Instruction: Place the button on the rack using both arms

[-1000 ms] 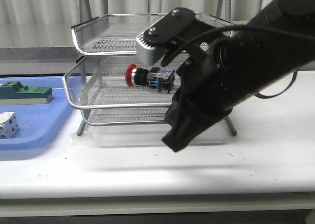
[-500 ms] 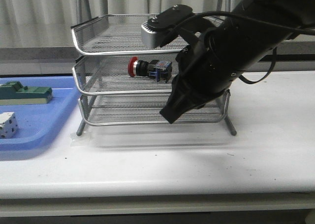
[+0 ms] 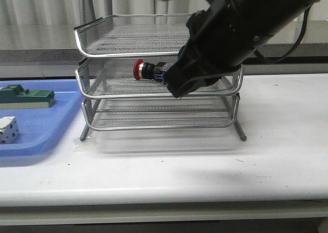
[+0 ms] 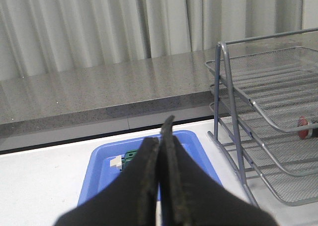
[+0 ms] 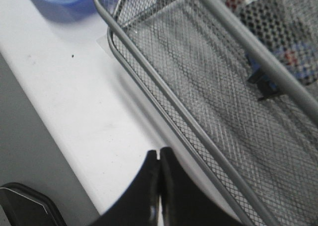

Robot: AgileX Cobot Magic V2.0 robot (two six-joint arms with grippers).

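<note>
button [image 3: 146, 70] placement looks basically done at this point, judging by how things lie. starting from the pincers: the right gripper [image 5: 159, 159] is seen in its wrist view with both black fingers pressed together and nothing caught between them, hanging over the near rim of the rack [image 3: 102, 96] and the white table [image 3: 205, 166] just beside it. the left gripper [image 4: 160, 151] is likewise pinched flat with nothing held, parked well to the left high above the table, with the blue tray [image 4: 102, 171] farther off ahead of it, so it isn't touching anything of the task.

moving outward, the right arm is seen in the front view as a big black mass in front of the right half of the rack, covering the rear end of the button. the button itself is lying on its side on the middle shelf of the rack, red head pointing left, silver collar and black barrel visible, a bit of the blue rear block peeking out by the arm. no finger can be made out on it.

further left, the green and grey block [image 3: 26, 96] and the white dotted cube [image 3: 8, 129] are sitting in the blue tray, well apart from the rack.

what's left is probably just the arm being cleared away; whether the button sits stable can't be fully checked since its back end is hidden.
</note>
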